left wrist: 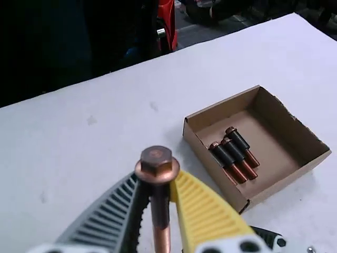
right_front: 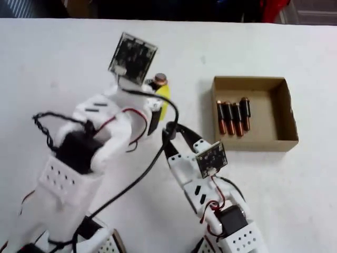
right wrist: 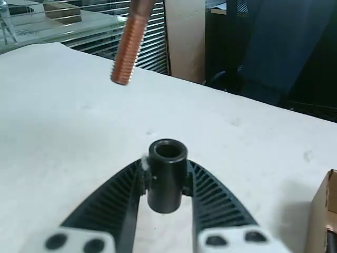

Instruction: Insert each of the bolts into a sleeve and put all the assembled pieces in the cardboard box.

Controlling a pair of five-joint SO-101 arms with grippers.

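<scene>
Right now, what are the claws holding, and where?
Left gripper pinches the bolt by its shank; right gripper squeezes the sleeve by its sides.

Office-like room: window blinds [right wrist: 68, 23], white table [right wrist: 63, 132]

White arms [right_front: 68, 174], black cables [right_front: 150, 163], grey-and-yellow left tool [left wrist: 157, 183], black right tool [right wrist: 167, 176]

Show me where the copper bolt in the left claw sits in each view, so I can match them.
High view: bolt head, left of the cardboard box.
Left wrist view: bolt clamped in the left claw, head sticking out beyond it.
Right wrist view: bolt's threaded tip, apart from the black sleeve in the right claw.
Shared landmark: the cardboard box, in all three.
</scene>
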